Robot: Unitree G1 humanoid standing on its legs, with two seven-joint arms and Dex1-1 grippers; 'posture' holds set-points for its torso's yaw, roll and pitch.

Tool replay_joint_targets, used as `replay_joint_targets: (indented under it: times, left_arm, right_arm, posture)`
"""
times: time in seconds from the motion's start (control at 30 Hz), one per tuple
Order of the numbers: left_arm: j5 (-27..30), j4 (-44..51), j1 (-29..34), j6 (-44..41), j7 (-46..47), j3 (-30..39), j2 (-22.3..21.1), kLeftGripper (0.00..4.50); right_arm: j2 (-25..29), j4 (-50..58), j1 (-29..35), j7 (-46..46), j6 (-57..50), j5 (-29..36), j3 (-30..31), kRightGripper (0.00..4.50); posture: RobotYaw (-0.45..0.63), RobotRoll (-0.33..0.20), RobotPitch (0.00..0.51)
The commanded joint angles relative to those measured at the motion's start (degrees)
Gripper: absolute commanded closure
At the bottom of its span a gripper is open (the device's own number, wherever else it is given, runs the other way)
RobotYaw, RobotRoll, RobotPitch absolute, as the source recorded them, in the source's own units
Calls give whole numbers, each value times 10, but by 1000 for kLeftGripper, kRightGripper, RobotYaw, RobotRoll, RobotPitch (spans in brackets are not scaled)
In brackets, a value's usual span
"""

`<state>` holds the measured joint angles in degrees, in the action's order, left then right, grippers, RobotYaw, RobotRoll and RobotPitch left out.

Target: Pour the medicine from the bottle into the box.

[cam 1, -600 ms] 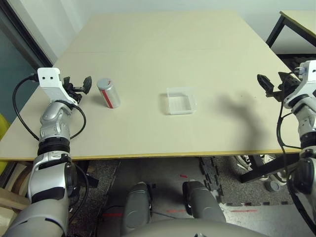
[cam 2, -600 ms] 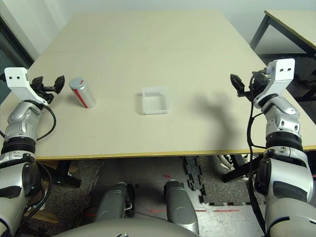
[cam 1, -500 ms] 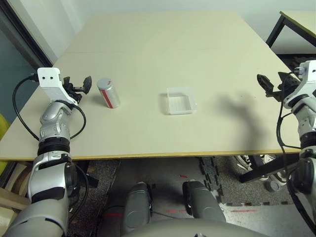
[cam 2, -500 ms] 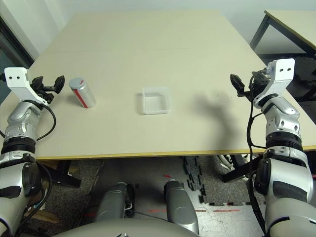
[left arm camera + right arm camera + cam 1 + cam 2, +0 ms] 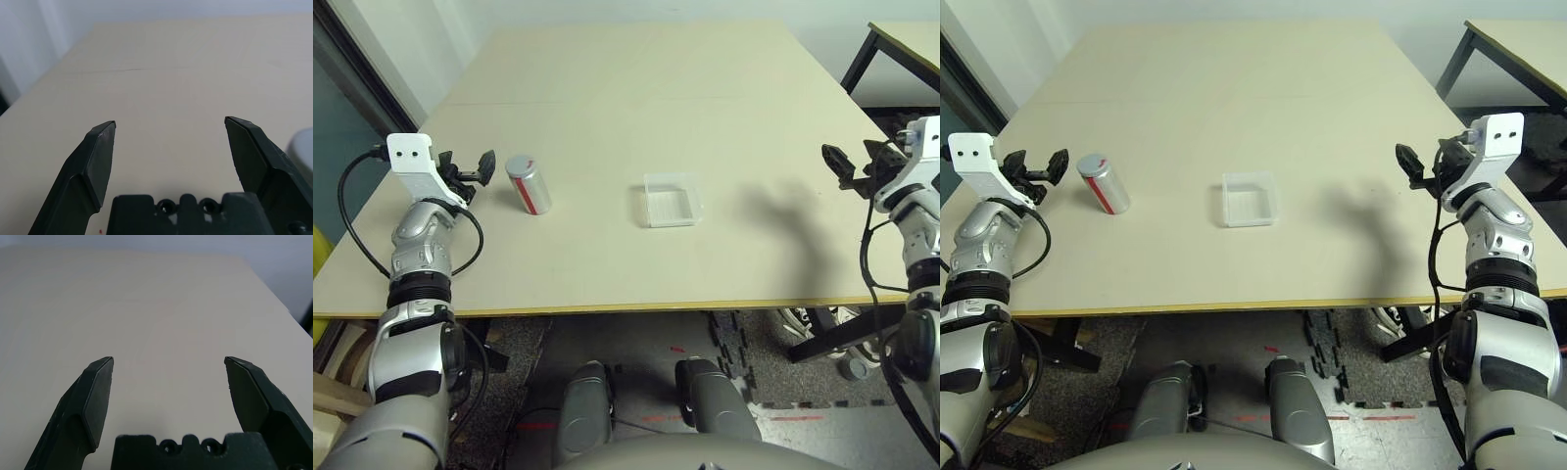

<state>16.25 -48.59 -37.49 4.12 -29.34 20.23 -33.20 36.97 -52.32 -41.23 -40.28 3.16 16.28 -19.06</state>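
Observation:
The silvery-white bottle (image 5: 529, 184) with its red stripe stands on the table (image 5: 607, 108) at the left; its edge (image 5: 303, 147) shows in the left wrist view. My left gripper (image 5: 476, 166) hovers just left of it, open and apart from it, with nothing between its fingers (image 5: 100, 147). The clear plastic box (image 5: 672, 200) lies near the table's middle, to the right of the bottle. My right gripper (image 5: 847, 166) hangs open over the table's right edge, far from the box, fingers (image 5: 95, 387) wide apart. The medicine is hidden.
A second table (image 5: 901, 39) with black legs stands at the far right. Dark floor mats (image 5: 754, 362) lie below the table's front edge. A grey wall and dark panel (image 5: 352, 69) run along the left.
My right gripper has edged very slightly left and up. The left gripper, bottle and box have not moved.

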Motion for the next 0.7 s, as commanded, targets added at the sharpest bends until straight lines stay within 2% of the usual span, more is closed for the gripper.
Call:
replay_joint_targets:
  times: [0.03, 0.23, 0.4, 0.7]
  left_arm:
    - [13, 14, -3, -16, -22, 8, -20, 39]
    - [27, 43, -9, -40, -41, 12, -25, 39]
    - [47, 105, 3, -81, -48, 13, -14, 39]
    - [89, 293, 53, -178, -15, 3, 36, 39]
  right_arm:
    - [-12, 56, 4, -67, -22, 18, 20, 0]
    - [-14, 161, 39, -180, -75, 23, 78, 0]
    - [-11, 236, 63, -259, -115, 33, 122, 0]
    - [-14, 262, 65, -291, -129, 15, 163, 0]
  posture:
    - [-149, 0, 58]
    - [-144, 0, 65]
    - [-130, 0, 70]
    - [-115, 0, 80]
